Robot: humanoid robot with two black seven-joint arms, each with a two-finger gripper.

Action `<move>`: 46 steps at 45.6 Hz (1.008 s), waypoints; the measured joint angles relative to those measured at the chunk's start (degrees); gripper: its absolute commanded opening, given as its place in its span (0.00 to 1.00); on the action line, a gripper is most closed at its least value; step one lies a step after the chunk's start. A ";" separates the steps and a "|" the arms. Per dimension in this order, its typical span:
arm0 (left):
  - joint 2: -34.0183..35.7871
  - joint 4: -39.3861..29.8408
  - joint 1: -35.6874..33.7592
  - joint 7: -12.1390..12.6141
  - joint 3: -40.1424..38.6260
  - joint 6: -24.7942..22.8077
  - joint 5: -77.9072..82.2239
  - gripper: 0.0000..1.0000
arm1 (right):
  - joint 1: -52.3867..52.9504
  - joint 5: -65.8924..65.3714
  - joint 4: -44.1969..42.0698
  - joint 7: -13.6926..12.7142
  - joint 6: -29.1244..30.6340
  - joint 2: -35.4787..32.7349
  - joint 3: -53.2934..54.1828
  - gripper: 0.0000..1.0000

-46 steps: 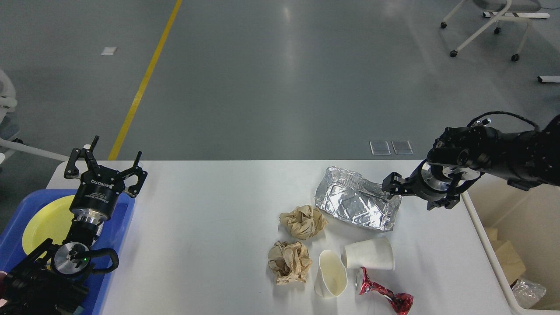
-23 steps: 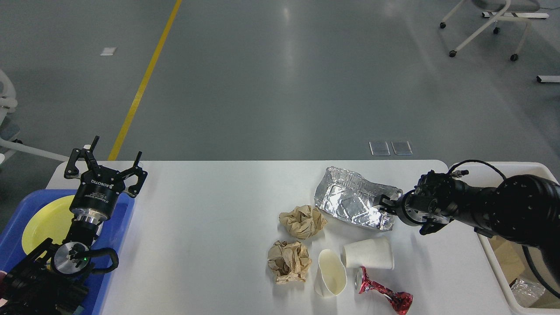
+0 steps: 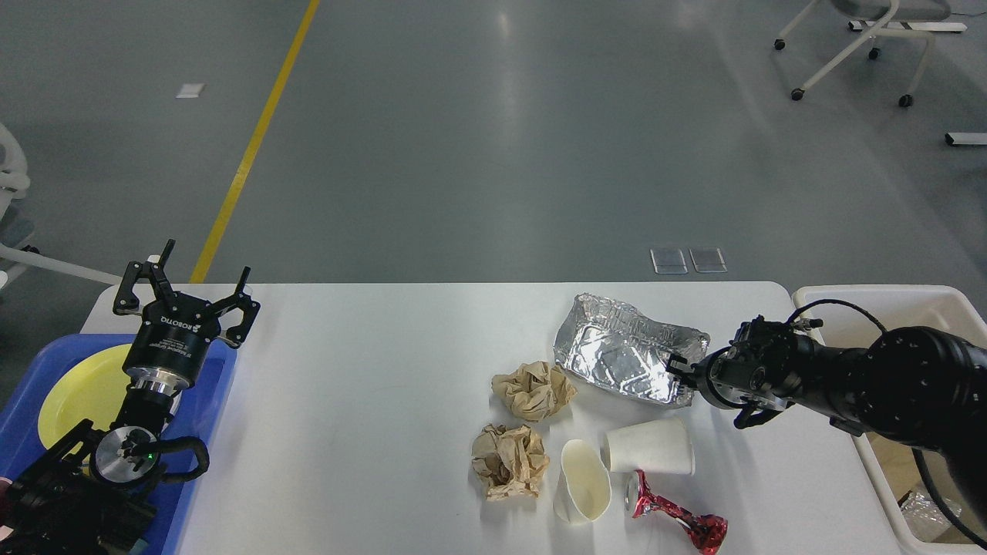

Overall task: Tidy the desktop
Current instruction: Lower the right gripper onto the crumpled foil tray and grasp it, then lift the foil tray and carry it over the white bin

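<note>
1. The right gripper (image 3: 682,375) sits at the near right corner of the foil tray (image 3: 626,358), touching or almost touching its crumpled rim. It is seen dark and nearly end-on, so I cannot tell whether its fingers are closed on the foil or merely against it.
2. The foil tray lies on the desk (image 3: 370,370), just to the left of that gripper. I judge it very light, thin and easily dented; the rolled rim at the corner is the stiffest place to pinch, and a hard squeeze would only crush it further.
3. Nearer to me than the gripper, and slightly left, lie a white paper cup (image 3: 649,445) on its side, a second cup (image 3: 582,482) squashed open, and a crushed red can (image 3: 678,518). The cups are light and soft and would buckle; the can is stiffer, best held across its twisted waist.
4. Further left of the gripper are two brown paper wads (image 3: 533,389), (image 3: 509,460), light and compressible, easy to grip anywhere.
5. To the right of the gripper, behind its arm, stands the beige bin (image 3: 879,295), the likely place for this rubbish.
6. Far to the left, the left gripper (image 3: 187,287) hangs spread wide and empty above a blue tray (image 3: 31,370) holding a yellow plate (image 3: 81,393).
</note>
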 measured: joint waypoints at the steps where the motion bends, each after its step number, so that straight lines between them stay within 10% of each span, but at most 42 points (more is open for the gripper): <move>1: 0.00 0.00 0.00 0.00 0.00 0.00 0.00 0.96 | -0.02 -0.02 0.03 -0.04 0.08 0.00 0.00 0.00; 46: 0.00 0.00 -0.04 0.00 0.00 0.00 0.00 0.96 | 11.14 1.13 9.81 -0.49 6.24 -5.73 0.73 0.00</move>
